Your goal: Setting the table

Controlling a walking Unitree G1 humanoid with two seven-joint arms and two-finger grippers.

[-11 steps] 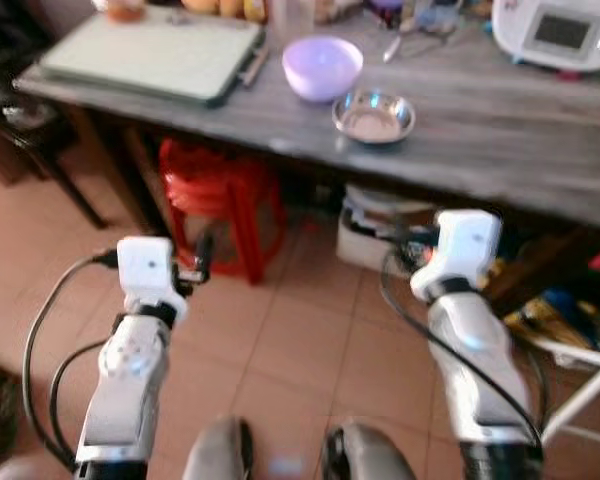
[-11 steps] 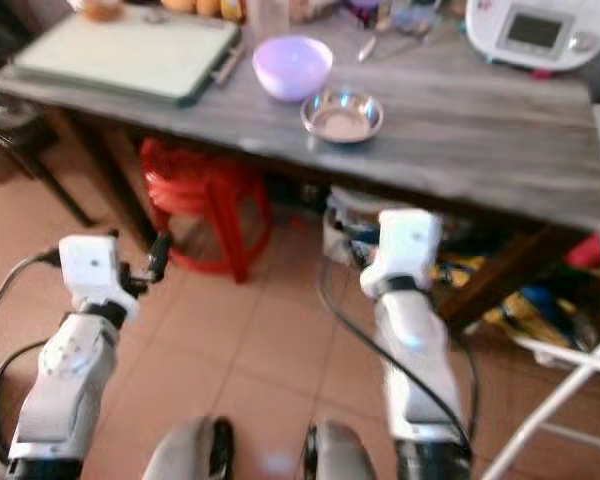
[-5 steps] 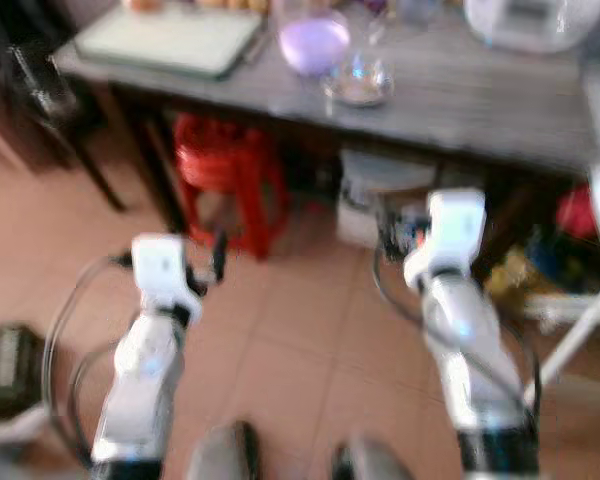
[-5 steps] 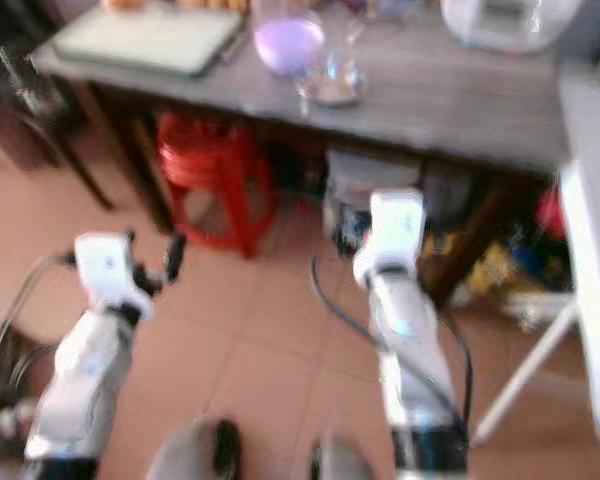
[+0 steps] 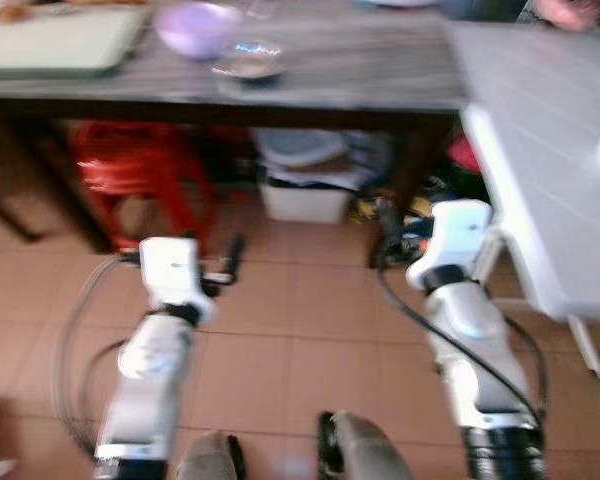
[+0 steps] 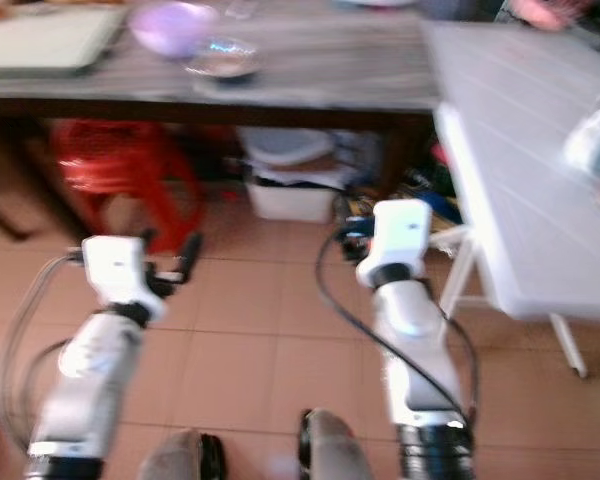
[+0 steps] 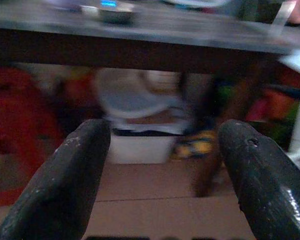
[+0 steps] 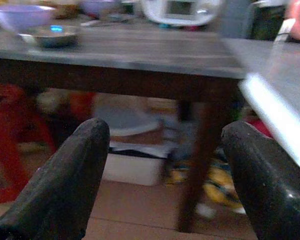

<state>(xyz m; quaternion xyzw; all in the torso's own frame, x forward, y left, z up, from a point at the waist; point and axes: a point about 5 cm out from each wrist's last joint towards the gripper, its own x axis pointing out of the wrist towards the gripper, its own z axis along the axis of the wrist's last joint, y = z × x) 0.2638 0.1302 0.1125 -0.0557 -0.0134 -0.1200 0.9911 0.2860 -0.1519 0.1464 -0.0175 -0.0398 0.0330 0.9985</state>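
A purple bowl and a small steel bowl stand on the grey wooden table ahead of me, to my left. Both arms are held low over the tiled floor, short of the table. My left gripper is open with nothing between its fingers, and it faces the space under the table. My right gripper is also open and empty, pointing at a table leg. The steel bowl sits above and well beyond it.
A white folding table stands to my right, with a blurred white object on it. A green tray lies at the grey table's left end. Beneath that table are a red stool and a white box. A white appliance sits at the back.
The whole view has swung to the right: the bowls now sit at the upper left and the white folding table has come into sight. Both arms keep the same pose with open fingers.
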